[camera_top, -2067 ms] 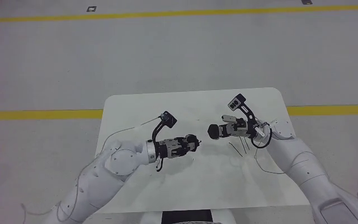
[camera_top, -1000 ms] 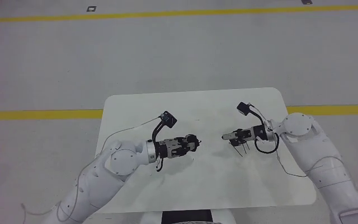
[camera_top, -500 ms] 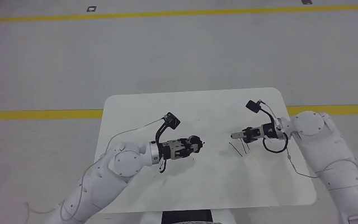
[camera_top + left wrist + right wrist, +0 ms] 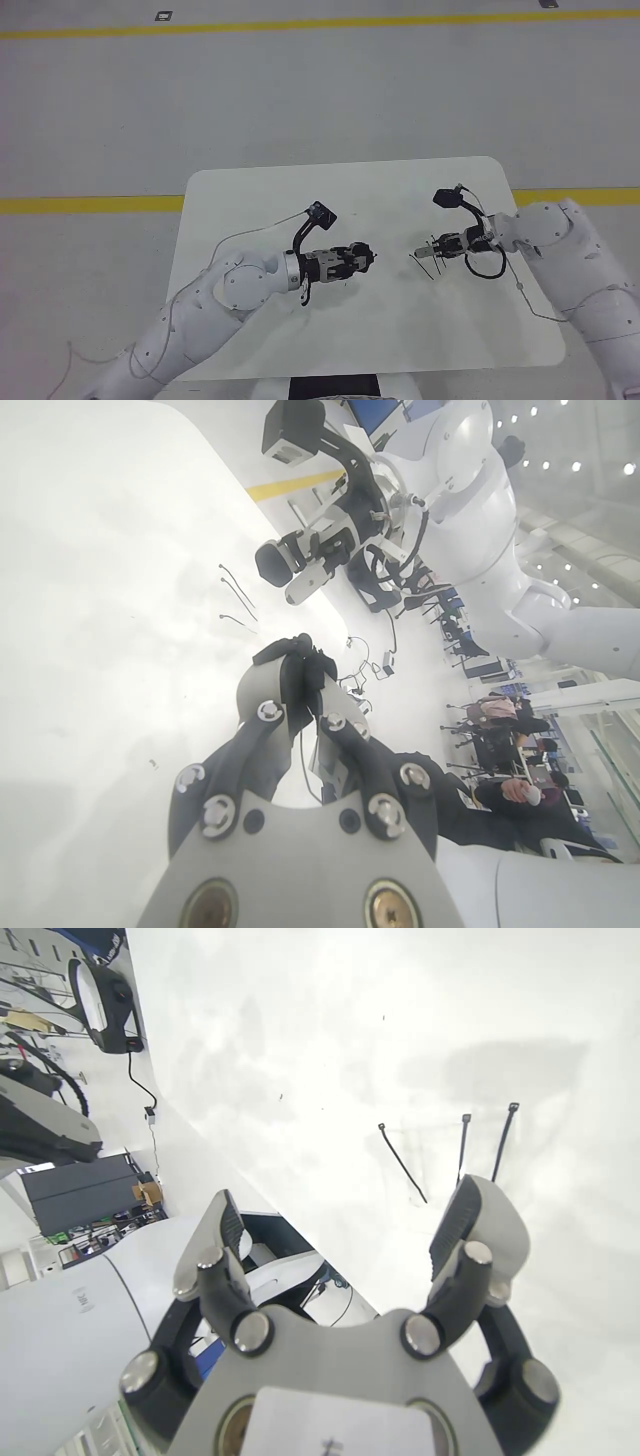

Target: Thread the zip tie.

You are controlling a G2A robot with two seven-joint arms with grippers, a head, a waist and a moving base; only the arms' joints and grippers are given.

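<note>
The right pincer (image 4: 345, 1200) is spread wide, just above the table (image 4: 325, 1018). Three zip ties (image 4: 402, 1163) lie flat just ahead of its tips, two of them close to one finger. The left pincer (image 4: 300, 655), well apart, is pressed together; I cannot tell whether it holds anything. Closing here could catch two ties at once, or the pads could skid off so thin a strap.

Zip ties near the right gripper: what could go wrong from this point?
1. The three zip ties lie thin, flat and close together on the table, so the open right gripper may pinch two at once or slip off one.
2. In the right wrist view one finger covers the tails of two ties, so closing there could nudge them aside.
</note>
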